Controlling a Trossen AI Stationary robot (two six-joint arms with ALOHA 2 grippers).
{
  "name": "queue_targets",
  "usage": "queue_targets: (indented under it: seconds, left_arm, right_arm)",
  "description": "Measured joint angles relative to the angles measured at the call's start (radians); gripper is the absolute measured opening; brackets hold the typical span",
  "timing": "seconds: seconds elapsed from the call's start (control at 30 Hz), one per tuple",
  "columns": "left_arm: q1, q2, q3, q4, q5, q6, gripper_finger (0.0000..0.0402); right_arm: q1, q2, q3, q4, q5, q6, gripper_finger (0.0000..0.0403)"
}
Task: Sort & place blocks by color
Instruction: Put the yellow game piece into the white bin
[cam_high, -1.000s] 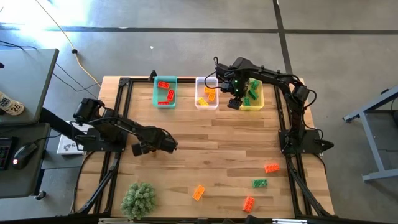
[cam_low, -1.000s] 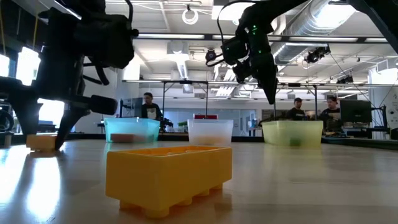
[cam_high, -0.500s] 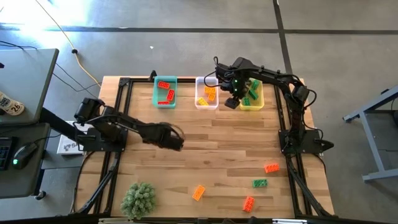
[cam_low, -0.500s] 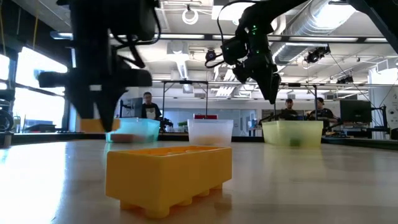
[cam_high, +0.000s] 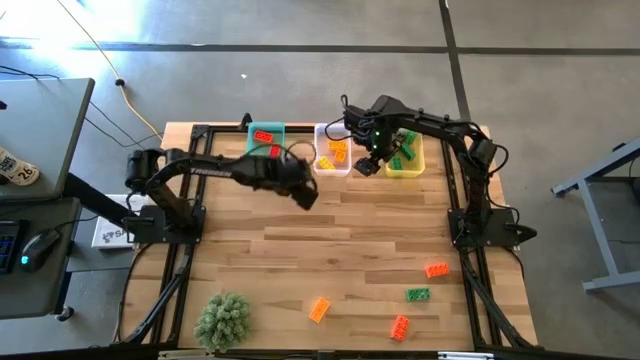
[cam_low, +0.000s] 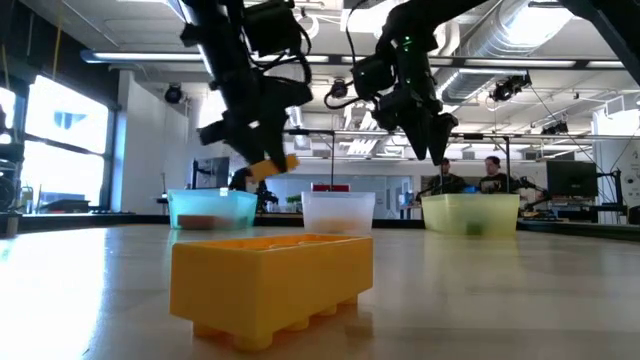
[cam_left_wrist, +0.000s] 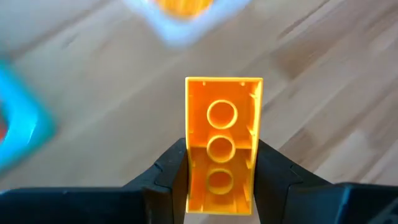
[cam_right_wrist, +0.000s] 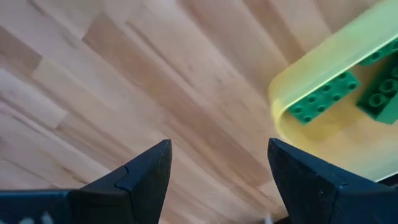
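Three bins (cam_high: 265, 160) at the table's 12 o'clock edge already hold sorted red, yellow-orange and green blocks. Left gripper (cam_high: 303, 192) clamps an orange block (cam_left_wrist: 222, 140), near the white bin (cam_high: 318, 165). Right gripper (cam_high: 366, 165) hangs empty, fingers spread. Four blocks (cam_high: 418, 294) at 5 o'clock remain unsorted.

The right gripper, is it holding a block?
No, in the right wrist view the right gripper is open with only bare wood between its fingers, and the green blocks lie in the yellow bin.
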Motion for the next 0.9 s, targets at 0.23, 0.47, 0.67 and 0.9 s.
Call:
queue_targets:
  seconds: [0.23, 0.47, 0.67, 0.9]
  left_arm:
    - [0.144, 0.000, 0.000, 0.164, 0.150, 0.152, 0.0108]
    - [0.237, 0.012, 0.000, 0.241, 0.226, 0.255, 0.0110]
    - [0.272, 0.042, 0.000, 0.342, 0.243, 0.295, 0.0112]
    - [0.293, 0.082, 0.001, 0.466, 0.311, 0.311, 0.0112]
  right_arm:
    - [0.079, 0.000, 0.000, -0.001, 0.000, 0.062, 0.0254]
    - [0.167, -0.016, 0.000, -0.010, 0.007, 0.113, 0.0254]
    - [0.228, -0.064, 0.000, -0.007, 0.090, 0.236, 0.0254]
    - [0.291, -0.150, 0.000, -0.008, 0.104, 0.374, 0.0254]
